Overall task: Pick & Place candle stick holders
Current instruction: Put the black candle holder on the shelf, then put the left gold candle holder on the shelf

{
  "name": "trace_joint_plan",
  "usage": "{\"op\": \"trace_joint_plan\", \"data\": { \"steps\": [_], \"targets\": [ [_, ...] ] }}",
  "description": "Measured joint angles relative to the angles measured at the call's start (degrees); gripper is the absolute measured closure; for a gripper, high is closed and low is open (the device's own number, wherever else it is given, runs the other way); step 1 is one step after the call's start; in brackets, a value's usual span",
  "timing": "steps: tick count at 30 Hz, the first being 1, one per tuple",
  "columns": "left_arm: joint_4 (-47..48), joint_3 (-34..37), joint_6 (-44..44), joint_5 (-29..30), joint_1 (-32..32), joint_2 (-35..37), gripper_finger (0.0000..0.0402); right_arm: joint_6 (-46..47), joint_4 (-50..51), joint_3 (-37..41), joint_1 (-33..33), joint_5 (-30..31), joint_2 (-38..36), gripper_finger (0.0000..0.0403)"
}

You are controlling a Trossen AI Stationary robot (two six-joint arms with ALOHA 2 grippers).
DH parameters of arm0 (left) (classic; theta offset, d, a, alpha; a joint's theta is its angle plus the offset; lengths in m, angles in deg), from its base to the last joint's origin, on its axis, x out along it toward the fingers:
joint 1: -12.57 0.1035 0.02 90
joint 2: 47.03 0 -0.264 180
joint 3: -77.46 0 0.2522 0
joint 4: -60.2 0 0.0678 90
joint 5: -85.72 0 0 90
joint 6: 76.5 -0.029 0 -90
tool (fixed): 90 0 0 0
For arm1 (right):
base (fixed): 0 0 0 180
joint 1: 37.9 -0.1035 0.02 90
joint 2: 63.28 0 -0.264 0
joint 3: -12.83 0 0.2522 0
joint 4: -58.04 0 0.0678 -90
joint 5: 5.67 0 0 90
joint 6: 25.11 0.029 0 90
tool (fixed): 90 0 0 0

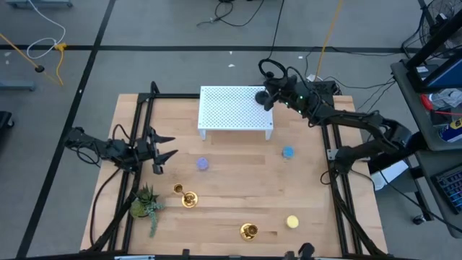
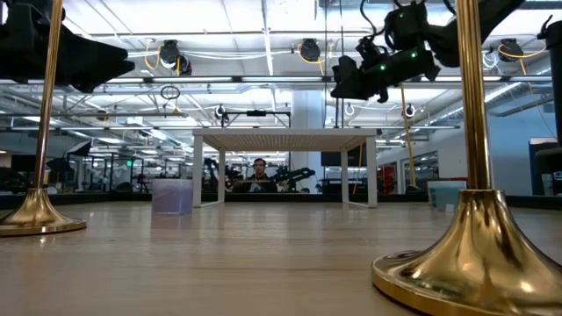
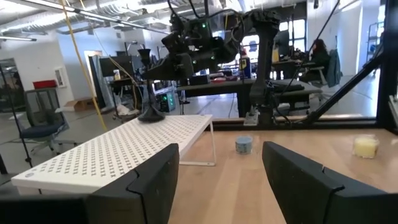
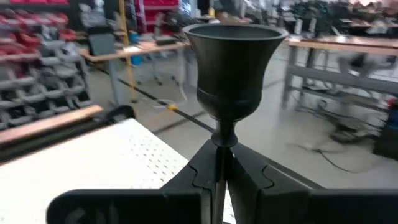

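A black candle stick holder (image 4: 235,62) stands upright on the far right corner of a white perforated shelf (image 1: 234,108); it also shows in the left wrist view (image 3: 149,87). My right gripper (image 1: 267,96) is shut on it. Two gold holders (image 1: 189,198) (image 1: 248,231) stand on their round bases on the near part of the wooden table; the low view shows them close up (image 2: 39,175) (image 2: 474,219). My left gripper (image 1: 167,146) is open and empty over the table's left side; its fingers frame the left wrist view (image 3: 221,180). My right gripper pinches the black holder's slim stem (image 4: 224,140) just under its cup, between its two fingers. The fingers come about level from the table's right side and lie across the stem. The holder is upright, and its round base (image 3: 151,115) appears to rest on the shelf top.
A purple piece (image 1: 203,164), a blue piece (image 1: 288,152) and a yellow piece (image 1: 292,222) lie on the table. A green plant sprig (image 1: 144,206) lies near the left front corner. A person (image 2: 259,171) sits beyond the table's far edge.
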Motion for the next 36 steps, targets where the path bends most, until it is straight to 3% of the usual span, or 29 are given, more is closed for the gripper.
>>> {"op": "trace_joint_plan", "data": {
  "steps": [5,16,25,29,36],
  "targets": [
    [-1.4,0.0,0.79,0.01,0.0,0.0,0.0163,-0.07,-6.42,-0.02,0.1,-1.35,3.48,0.0386],
    [-1.54,0.0,0.19,0.0,0.0,0.0,0.0163,-0.16,-6.99,-0.24,1.44,-1.57,6.25,0.0379],
    [-0.21,0.0,0.14,-0.46,0.0,0.02,0.0163,0.16,-6.33,-0.04,1.44,-3.02,6.34,0.0316],
    [5.26,-0.01,0.89,-6.61,0.0,0.01,0.0163,1.23,-6.63,-0.04,1.2,-4.39,5.98,0.0281],
    [6.32,-0.02,7.17,-24.81,-0.2,-1.11,0.0163,-1.3,-3.18,-0.04,0.96,-4.37,2.91,0.024]
  ]
}}
